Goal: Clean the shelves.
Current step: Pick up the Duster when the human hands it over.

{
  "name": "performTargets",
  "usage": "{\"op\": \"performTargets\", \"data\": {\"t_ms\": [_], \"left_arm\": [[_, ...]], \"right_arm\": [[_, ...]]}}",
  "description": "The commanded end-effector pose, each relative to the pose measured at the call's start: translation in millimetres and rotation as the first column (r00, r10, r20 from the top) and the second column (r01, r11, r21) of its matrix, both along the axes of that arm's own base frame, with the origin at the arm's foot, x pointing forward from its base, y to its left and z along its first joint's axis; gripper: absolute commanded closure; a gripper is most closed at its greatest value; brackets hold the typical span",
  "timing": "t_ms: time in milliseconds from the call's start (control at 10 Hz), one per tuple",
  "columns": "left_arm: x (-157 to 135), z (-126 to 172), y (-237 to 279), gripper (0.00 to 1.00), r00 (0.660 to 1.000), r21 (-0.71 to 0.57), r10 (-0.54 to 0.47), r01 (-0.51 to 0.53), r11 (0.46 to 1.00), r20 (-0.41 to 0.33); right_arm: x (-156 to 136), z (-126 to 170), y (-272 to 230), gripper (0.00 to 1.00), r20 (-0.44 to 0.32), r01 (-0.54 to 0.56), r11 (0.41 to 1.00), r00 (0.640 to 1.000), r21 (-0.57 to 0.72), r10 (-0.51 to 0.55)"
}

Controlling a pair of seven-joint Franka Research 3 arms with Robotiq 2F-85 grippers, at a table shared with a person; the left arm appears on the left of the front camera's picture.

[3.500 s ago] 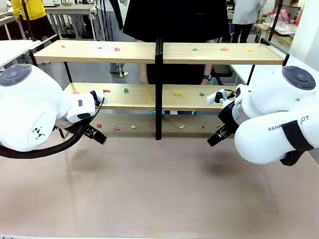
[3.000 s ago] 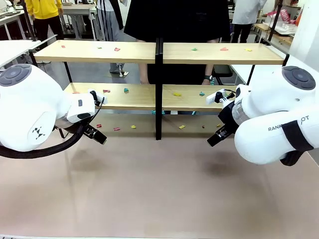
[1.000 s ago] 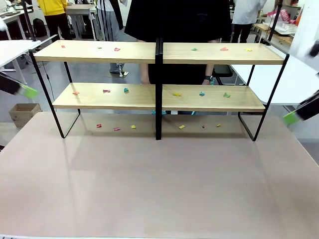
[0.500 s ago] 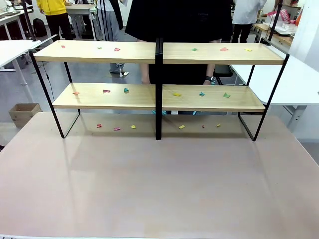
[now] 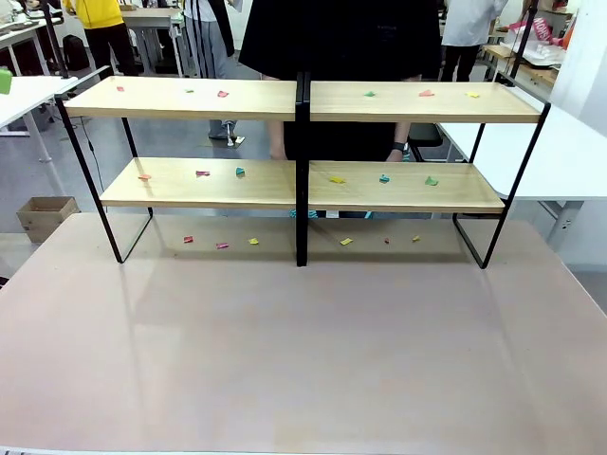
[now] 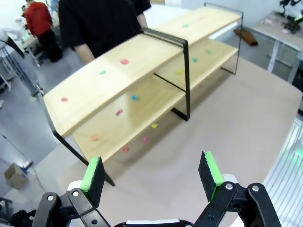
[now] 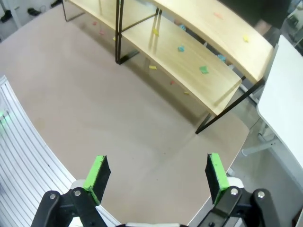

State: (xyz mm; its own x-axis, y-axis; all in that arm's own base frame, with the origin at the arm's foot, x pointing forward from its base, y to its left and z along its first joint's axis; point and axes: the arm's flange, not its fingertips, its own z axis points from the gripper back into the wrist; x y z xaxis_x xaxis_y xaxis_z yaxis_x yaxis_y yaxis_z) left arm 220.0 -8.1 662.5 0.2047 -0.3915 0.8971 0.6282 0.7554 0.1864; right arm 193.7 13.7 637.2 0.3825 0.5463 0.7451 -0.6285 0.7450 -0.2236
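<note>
Left pincer (image 6: pixel 150 163) agape | right pincer (image 7: pixel 156 164) agape | shelves (image 5: pixel 190 100): two tiers

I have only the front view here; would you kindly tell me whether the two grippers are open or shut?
Observer: The left gripper is open, green pads wide apart, holding nothing.
Operator: And the right one?
Observer: The right gripper is open and empty too, high above the table.
Operator: What does the left wrist camera face?
Observer: It looks down on the shelves from off one end.
</note>
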Motion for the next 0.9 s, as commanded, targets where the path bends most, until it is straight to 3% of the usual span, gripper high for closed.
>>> {"op": "performTargets", "data": {"t_ms": [0,300,800], "left_arm": [[-23,-77,-20,0.0,0.999,-0.012,0.048,-0.048,0.999,0.019],[-22,-76,-17,0.0,0.999,0.002,0.037,-0.037,0.999,0.029],[-12,-76,-15,0.0,0.999,-0.018,0.036,-0.036,0.999,0.004]], "right_arm": [[-16,3,-1,0.0,0.011,-0.009,0.993,1.0,0.116,0.007],[-16,9,-11,0.0,-0.02,0.05,0.962,0.999,0.27,-0.046],[-18,4,-24,0.0,-0.06,0.084,0.941,0.996,0.327,-0.068]]}}
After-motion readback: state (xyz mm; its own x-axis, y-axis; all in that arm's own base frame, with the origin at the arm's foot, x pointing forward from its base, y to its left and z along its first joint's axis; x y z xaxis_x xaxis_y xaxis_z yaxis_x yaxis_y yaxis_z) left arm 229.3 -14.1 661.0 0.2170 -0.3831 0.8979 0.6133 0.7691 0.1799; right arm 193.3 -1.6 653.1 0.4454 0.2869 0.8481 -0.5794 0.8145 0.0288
